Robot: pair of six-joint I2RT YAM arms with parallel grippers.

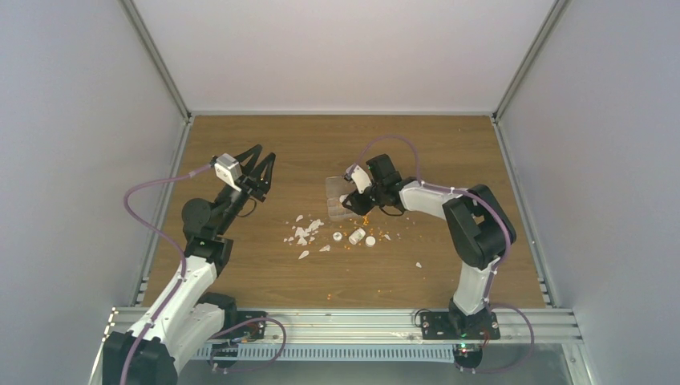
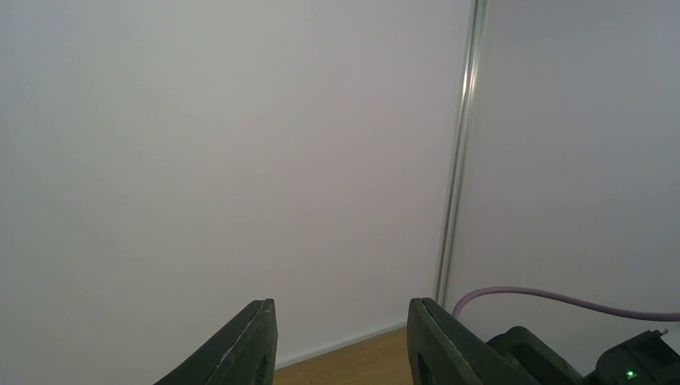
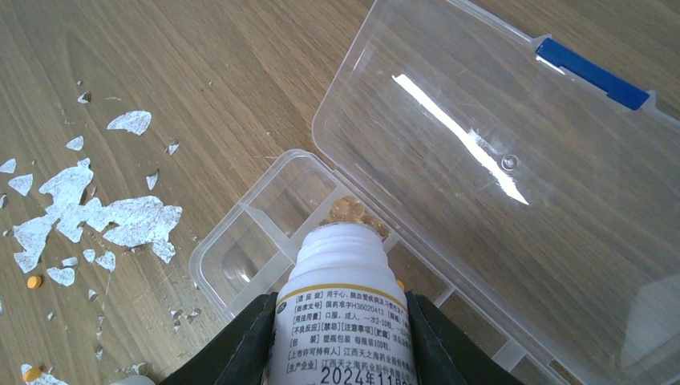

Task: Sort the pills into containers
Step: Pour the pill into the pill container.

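My right gripper [image 3: 341, 298] is shut on a white uncapped pill bottle [image 3: 345, 273], its mouth tipped over the containers, a clear organiser box [image 3: 240, 233] with its lid [image 3: 497, 160] lying open. Several amber pills [image 3: 353, 210] sit in the compartment just past the bottle's mouth. More orange pills [image 3: 32, 281] lie loose on the wood. From above, orange grains [image 1: 365, 218] are scattered beside the box [image 1: 337, 196]. My left gripper [image 2: 341, 303] is open and empty, raised toward the back wall, far left of the box [image 1: 265, 154].
Torn white foil flakes [image 3: 120, 216] litter the table left of the box. A small white vial [image 1: 357, 237] and two caps [image 1: 337, 237] lie below the box. A blue latch [image 3: 589, 72] sits on the lid's far edge. Grey walls enclose the table.
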